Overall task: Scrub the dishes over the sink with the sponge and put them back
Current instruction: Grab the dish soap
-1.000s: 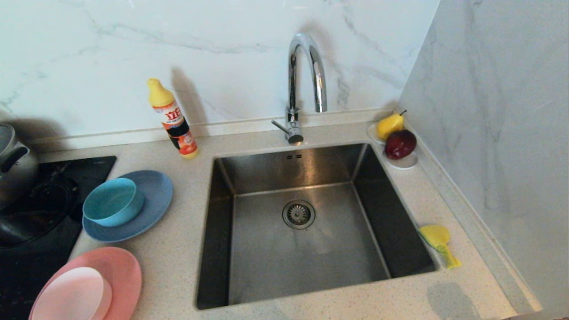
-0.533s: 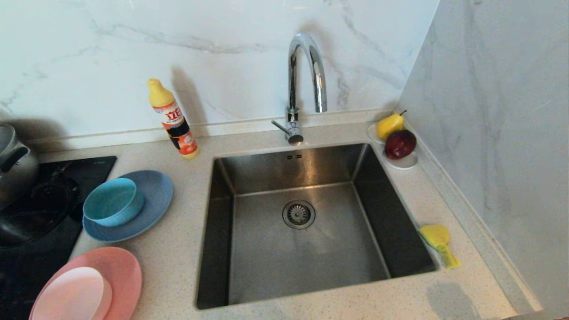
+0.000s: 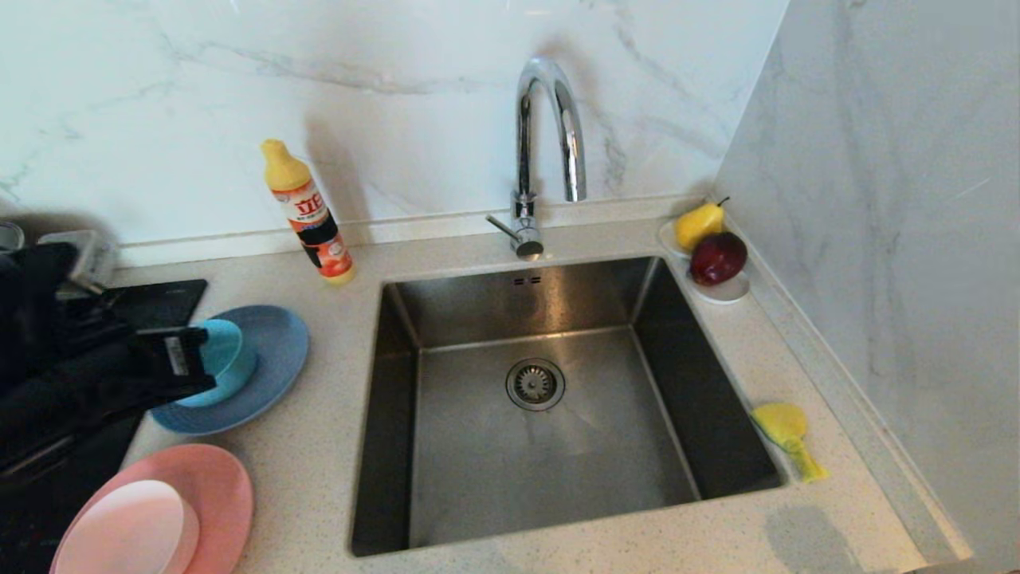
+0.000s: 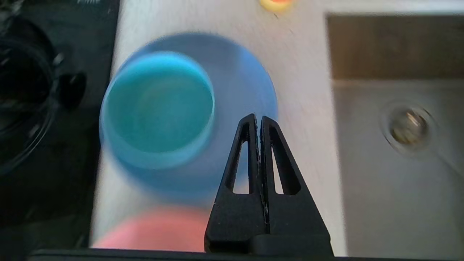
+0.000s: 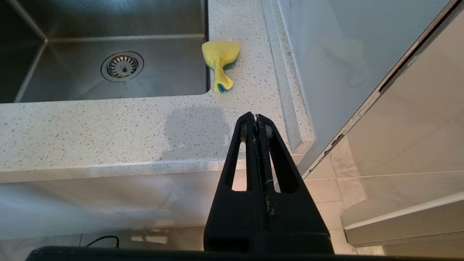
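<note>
While the jaws of both grippers are pressed together on nothing, the scene is listed thus:
Left gripper: seen above the teal plastic bowl.
Right gripper: held off the surface's front edge.
Dishes: four counted; the teal bowl is set on the large blue plate, one pale pink-white bowl on the large pink plate.
Sponge: one yellow foam sponge with a green face is laid on the speckled surface, just right of the sink.
Sink: one square steel basin.
</note>
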Available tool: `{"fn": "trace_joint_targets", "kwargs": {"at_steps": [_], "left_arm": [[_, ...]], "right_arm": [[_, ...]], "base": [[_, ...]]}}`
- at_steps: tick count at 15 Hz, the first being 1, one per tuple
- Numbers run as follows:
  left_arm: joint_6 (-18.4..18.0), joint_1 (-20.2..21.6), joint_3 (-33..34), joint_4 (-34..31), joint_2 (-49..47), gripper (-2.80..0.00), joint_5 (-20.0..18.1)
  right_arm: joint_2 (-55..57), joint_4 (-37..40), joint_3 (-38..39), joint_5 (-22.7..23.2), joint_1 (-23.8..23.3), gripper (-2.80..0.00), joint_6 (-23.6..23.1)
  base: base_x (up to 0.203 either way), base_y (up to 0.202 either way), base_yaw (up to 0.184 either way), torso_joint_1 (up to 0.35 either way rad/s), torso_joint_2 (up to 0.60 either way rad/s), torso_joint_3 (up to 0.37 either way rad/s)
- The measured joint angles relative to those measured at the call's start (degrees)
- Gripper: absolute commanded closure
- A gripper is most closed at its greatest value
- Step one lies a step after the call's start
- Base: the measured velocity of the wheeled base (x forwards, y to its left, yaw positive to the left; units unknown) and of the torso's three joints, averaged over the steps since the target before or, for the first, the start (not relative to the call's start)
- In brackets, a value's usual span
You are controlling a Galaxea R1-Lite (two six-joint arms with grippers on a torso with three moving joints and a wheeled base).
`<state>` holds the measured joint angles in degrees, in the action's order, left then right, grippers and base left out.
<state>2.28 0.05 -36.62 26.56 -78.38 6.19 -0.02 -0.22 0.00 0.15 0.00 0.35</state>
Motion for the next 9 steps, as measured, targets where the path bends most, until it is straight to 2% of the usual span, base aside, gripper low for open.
{"fn": "trace_joint_targets", "kwargs": {"at_steps": [2,3,5,9], "left_arm": [[0.13,0.00,-1.44,8.43,-8.24,0.00,1.93],[0.15,-0.05,-2.03,11.71,-11.46,-2.80,2.32],[0.39,-0.10,-3.37,15.44,-16.50,-2.80,2.57],[1.79,-0.56,-5.85,15.97,-20.76,-2.80,1.39]], "right_arm": [[0.00,0.01,0.00,0.02,0.00,0.00,0.03],[0.00,0.01,0.00,0.02,0.00,0.00,0.00],[0.00,0.01,0.00,-0.01,0.00,0.00,-0.01],[0.00,0.03,0.00,-0.02,0.00,0.00,0.00]], "base": [[0.000,0.000,0.000,0.000,0.00,0.000],[0.000,0.000,0.000,0.000,0.00,0.000],[0.000,0.000,0.000,0.000,0.00,0.000],[0.000,0.000,0.000,0.000,0.00,0.000]]}}
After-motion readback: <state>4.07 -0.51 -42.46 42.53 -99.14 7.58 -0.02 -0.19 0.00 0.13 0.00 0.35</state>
